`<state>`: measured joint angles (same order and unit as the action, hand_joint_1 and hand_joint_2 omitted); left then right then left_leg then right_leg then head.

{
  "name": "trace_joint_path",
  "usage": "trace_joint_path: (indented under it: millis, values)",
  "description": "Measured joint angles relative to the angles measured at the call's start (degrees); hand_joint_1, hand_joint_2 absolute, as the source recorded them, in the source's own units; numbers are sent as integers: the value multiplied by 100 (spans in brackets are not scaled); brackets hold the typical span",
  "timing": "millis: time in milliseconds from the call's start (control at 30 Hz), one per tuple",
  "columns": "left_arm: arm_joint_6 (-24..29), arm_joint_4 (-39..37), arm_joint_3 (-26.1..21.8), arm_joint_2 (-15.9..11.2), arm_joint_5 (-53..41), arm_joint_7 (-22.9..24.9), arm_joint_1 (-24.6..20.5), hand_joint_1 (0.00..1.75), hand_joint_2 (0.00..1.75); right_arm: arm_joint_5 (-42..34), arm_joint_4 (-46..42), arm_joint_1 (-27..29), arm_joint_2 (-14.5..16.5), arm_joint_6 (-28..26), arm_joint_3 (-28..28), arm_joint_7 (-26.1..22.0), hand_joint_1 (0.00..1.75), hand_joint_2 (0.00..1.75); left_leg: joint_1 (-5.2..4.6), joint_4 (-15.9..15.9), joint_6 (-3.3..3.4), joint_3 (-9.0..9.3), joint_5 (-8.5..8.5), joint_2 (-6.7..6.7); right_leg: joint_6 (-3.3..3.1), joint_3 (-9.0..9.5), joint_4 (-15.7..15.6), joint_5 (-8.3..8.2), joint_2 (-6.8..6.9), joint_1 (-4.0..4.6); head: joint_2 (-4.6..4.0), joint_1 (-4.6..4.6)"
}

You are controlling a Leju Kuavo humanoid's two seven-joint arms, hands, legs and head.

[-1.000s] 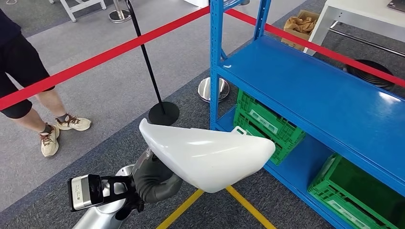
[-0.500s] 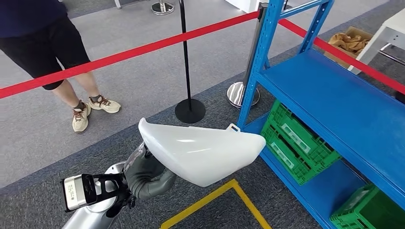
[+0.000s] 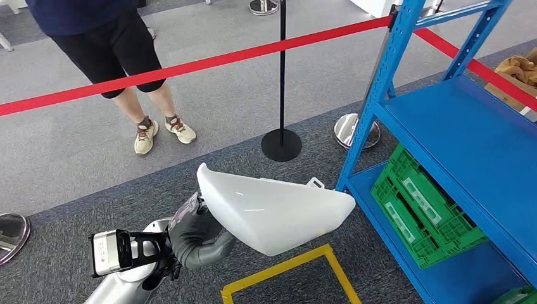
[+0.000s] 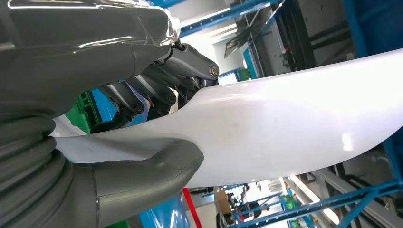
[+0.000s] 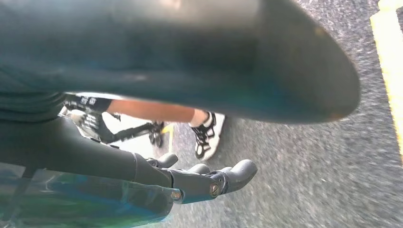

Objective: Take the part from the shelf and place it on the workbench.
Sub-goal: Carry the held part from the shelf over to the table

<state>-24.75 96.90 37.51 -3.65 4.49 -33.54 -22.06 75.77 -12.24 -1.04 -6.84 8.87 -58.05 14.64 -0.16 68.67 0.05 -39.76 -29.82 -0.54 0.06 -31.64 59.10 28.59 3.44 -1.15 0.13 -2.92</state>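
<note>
Gripping white part [image 3: 275, 212] at its rear end: left hand [image 3: 196, 231], thumb under, fingers [image 4: 157, 90] over. Blue shelf [image 3: 456, 145] post just beyond part's tip; stanchion base [image 3: 282, 144] ahead. Right hand [image 5: 199, 183] curled, empty. Open carpet [image 3: 76, 183] alongside left hand.

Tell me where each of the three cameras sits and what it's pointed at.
Head view: high on the body, looking down at the white part, left hand, blue shelf.
Left wrist view: behind the left hand, whose thumb and fingers grip the white part.
Right wrist view: on the hanging arm, right hand over grey floor.
Head and left wrist views share the part.
</note>
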Motion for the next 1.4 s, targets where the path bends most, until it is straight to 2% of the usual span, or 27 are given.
trace_joint_path:
  millis: [67, 100, 133, 200, 267, 333, 400, 433, 467, 500, 567, 633, 700, 733, 800, 833, 867, 933, 967, 1000, 1067, 1133, 1200, 1233, 1300, 1367, 1400]
  values:
    - [-7, 3, 10, 3, 46, 37, -5, 175, 175, 41, 0, -12, 17, -2, 0, -63, 0, 0, -80, -780, 90, 428, 230, -267, 18, 21, -3, 17, 112, 19, 0, 3]
    - [-8, 5, 14, 4, 65, 54, -6, 175, 175, 67, 0, -12, 30, -1, 0, -94, 0, 0, -119, -988, 124, 539, 260, -359, 37, 31, -5, 28, 167, 26, 0, 3]
    - [-8, 8, 18, 5, 78, 68, -1, 175, 175, 92, 0, -11, 50, 1, 0, -120, 0, 0, -147, -1075, 144, 578, 250, -384, 60, 48, -15, 40, 227, 31, 0, 5]
    - [-8, 7, 27, 4, 93, 81, 22, 175, 175, 125, 0, -20, 101, 3, 1, -149, 0, 0, -134, -1122, 181, 601, 285, -235, 112, 90, -39, 64, 330, 26, 0, 4]
    - [-9, -4, 37, 15, 104, 89, 41, 175, 175, 143, 0, -41, 160, -4, 2, -173, 0, 0, -90, -1193, 231, 663, 340, -102, 159, 54, 119, 194, 159, 16, 0, 14]
    - [-21, -36, 57, 39, 109, 92, 61, 175, 175, 151, 0, -34, 190, -20, 2, -193, 0, 0, -67, -1219, 260, 691, 366, 29, 187, -221, 729, 509, -166, 11, 0, 48]
    - [-41, -81, 80, 56, 103, 95, 101, 175, 175, 154, 0, -4, 197, -32, 1, -223, 0, 0, -64, -1216, 267, 688, 367, 188, 208, -578, 1410, 739, -300, 9, 0, 73]
    - [-51, -100, 88, 58, 101, 96, 118, 175, 175, 154, 0, 5, 201, -37, 0, -250, 0, 0, -59, -1210, 265, 689, 365, 270, 217, -658, 1513, 709, -317, 5, 0, 76]
    - [-57, -114, 91, 60, 100, 96, 127, 175, 175, 154, 0, 5, 204, -45, 0, -287, 0, 0, -48, -1198, 256, 691, 360, 349, 227, -629, 1384, 568, -330, -6, 0, 76]
    - [-65, -121, 92, 63, 100, 97, 130, 175, 175, 156, 0, 1, 207, -56, 0, -330, 0, 0, -31, -1171, 235, 692, 347, 428, 244, -495, 1045, 348, -365, -28, 0, 76]
    - [-84, -125, 92, 74, 97, 98, 125, 175, 175, 172, 1, -10, 216, -83, 0, -435, 0, 0, -5, -1076, 160, 660, 299, 573, 289, -179, 337, 66, -609, -86, 0, 86]
    - [-104, -127, 98, 89, 81, 106, 118, 175, 175, 191, 0, -22, 218, -99, 1, -515, 0, 0, 0, -1011, 93, 599, 276, 702, 259, -51, 75, 45, -774, -100, 0, 96]
    - [-119, -129, 106, 97, 56, 116, 115, 175, 175, 196, -2, -37, 210, -104, 2, -563, 0, 0, 13, -1011, 56, 556, 296, 806, 170, -41, 72, 32, -675, -80, 0, 96]
    - [-134, -130, 107, 97, 45, 119, 114, 175, 175, 198, -4, -48, 204, -104, 2, -582, 0, 0, 15, -988, 38, 529, 284, 748, 135, -33, 68, 25, -613, -75, 0, 93]
    - [-168, -131, 107, 103, 17, 126, 101, 175, 175, 203, -7, -64, 193, -107, 2, -620, 0, 0, 9, -653, 2, 348, 98, 443, 72, -26, 59, 15, -481, -67, 0, 60]
    - [-184, -131, 107, 110, 3, 130, 97, 175, 175, 207, -9, -65, 181, -110, 1, -631, 0, 0, 3, -309, -11, 173, -67, 257, 50, -26, 57, 19, -412, -49, 0, 40]
    - [-195, -131, 107, 117, -9, 133, 94, 175, 175, 213, -9, -61, 172, -116, 1, -640, 0, 0, 6, 96, -17, -34, -237, 152, 33, -29, 57, 25, -334, -31, 0, 24]
    - [-216, -134, 107, 126, -22, 140, 96, 175, 175, 226, -10, -60, 146, -141, 0, -643, 0, 0, 8, 639, 1, -327, -379, 90, 15, -31, 58, 38, -173, 0, 0, 22]
    - [-226, -135, 107, 131, -22, 144, 96, 175, 175, 233, -13, -66, 138, -153, 0, -644, 0, 0, 0, 605, 27, -319, -302, 84, 7, -26, 58, 44, -99, 12, 0, 22]
    - [-234, -136, 107, 142, -22, 146, 95, 175, 175, 237, -15, -77, 133, -161, 0, -646, 0, 0, -19, 344, 64, -188, -142, 58, 4, -17, 57, 52, -30, 20, 0, 23]
    - [-244, -133, 107, 174, -22, 149, 77, 175, 175, 245, -19, -96, 135, -166, 0, -650, 0, 0, -111, -473, 160, 248, 173, -181, 14, 9, 58, 73, 89, 32, 0, 24]
    - [-249, -129, 108, 210, -24, 150, 48, 175, 175, 250, -20, -101, 142, -167, 0, -654, 0, 0, -201, -956, 219, 497, 260, -382, 48, 29, 51, 97, 205, 40, 0, 21]
    - [-255, -127, 108, 233, -31, 149, 37, 175, 175, 263, -21, -108, 151, -171, 1, -655, 0, 0, -231, -1033, 242, 524, 252, -291, 96, 69, 23, 118, 343, 37, 0, 21]
    - [-262, -127, 107, 243, -35, 148, 40, 175, 175, 273, -23, -119, 155, -174, 2, -655, 0, 0, -218, -1072, 258, 557, 277, -220, 121, 91, 31, 140, 333, 30, 0, 21]
    - [-279, -137, 106, 283, -45, 134, 35, 175, 175, 290, -27, -137, 157, -183, 2, -649, 0, 0, -169, -1150, 303, 633, 335, -90, 168, 16, 277, 296, 75, 17, 0, 34]
    - [-287, -169, 106, 331, -53, 98, 43, 175, 175, 299, -30, -118, 130, -199, 2, -649, 0, 0, -133, -1168, 331, 653, 358, 47, 210, -317, 958, 609, -241, 8, 0, 64]
    - [-287, -189, 101, 341, -55, 75, 64, 175, 175, 314, -31, -99, 108, -210, 2, -669, 0, 0, -127, -1167, 335, 653, 358, 128, 232, -522, 1332, 737, -295, 5, 0, 78]
